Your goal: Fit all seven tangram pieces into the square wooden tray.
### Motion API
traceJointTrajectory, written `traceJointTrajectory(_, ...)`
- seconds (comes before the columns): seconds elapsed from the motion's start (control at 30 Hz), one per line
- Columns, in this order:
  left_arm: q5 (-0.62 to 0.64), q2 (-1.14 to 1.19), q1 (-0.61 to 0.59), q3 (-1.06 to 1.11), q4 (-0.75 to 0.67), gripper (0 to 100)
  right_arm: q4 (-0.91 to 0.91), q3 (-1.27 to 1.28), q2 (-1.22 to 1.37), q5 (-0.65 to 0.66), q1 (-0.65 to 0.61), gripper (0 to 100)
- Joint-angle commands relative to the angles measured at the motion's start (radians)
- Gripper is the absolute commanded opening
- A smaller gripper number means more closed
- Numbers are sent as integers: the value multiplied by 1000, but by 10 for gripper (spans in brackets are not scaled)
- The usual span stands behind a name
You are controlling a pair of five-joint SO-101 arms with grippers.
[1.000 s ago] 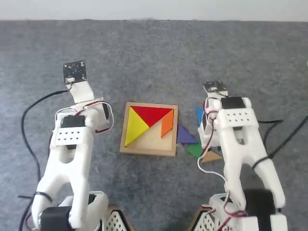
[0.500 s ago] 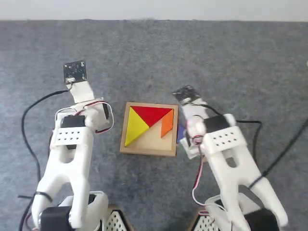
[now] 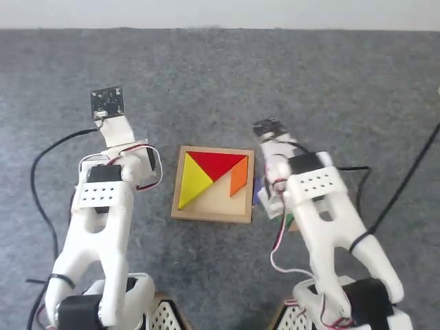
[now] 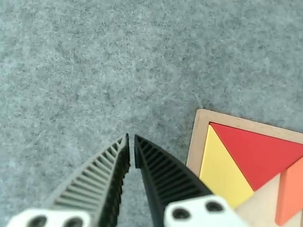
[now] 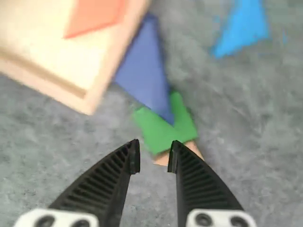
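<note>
Desk: a grey, fuzzy, felt-like cover (image 3: 330, 82) spreads over the whole desk.
Room: a pale strip of wall (image 3: 220, 12) runs along the desk's far edge.
Cables: black leads (image 3: 48, 158) trail from both arms across the cover.
Tray: the square wooden tray (image 3: 210, 215) lies flat between the two arms.
Inside the tray: a red triangle (image 3: 214, 165) sits along the far side, a yellow triangle (image 3: 192, 184) along the left arm's side and an orange piece (image 3: 238, 180) along the right arm's side. The near part is bare wood.
Outside the tray: a purple triangle (image 5: 142, 71) lies against the tray's outer edge on the right arm's side. Its tip meets a green piece (image 5: 163, 127), and a tan piece (image 5: 183, 152) peeks out from beneath the green. A blue piece (image 5: 244, 26) lies apart on the cover.
Left gripper (image 4: 131, 142): jaws almost together with only a slit between them, empty, over the cover just beside a tray corner.
Right gripper (image 5: 152, 158): jaws narrowly apart, empty, above the green piece's near edge.
</note>
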Motion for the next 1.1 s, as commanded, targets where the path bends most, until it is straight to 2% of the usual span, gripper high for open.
traceJointTrajectory(0.0,-6,2,5,-25,-26,23,-51,-52,7,49,-53,121)
traceJointTrajectory(0.07,-6,2,5,-25,-26,23,-70,-54,50,64,-50,150)
traceJointTrajectory(0.27,-6,2,5,-25,-25,23,-162,-68,219,160,-51,315)
traceJointTrajectory(0.57,-6,2,5,-25,-26,23,-174,-222,398,161,-96,317)
traceJointTrajectory(0.63,-6,2,5,-25,-26,23,-174,-230,420,163,-104,298)
traceJointTrajectory(0.87,-6,0,5,-25,-25,23,-174,-232,426,224,-99,60)
traceJointTrajectory(1.07,-21,-2,5,-25,-25,23,-174,-232,424,224,-68,45)
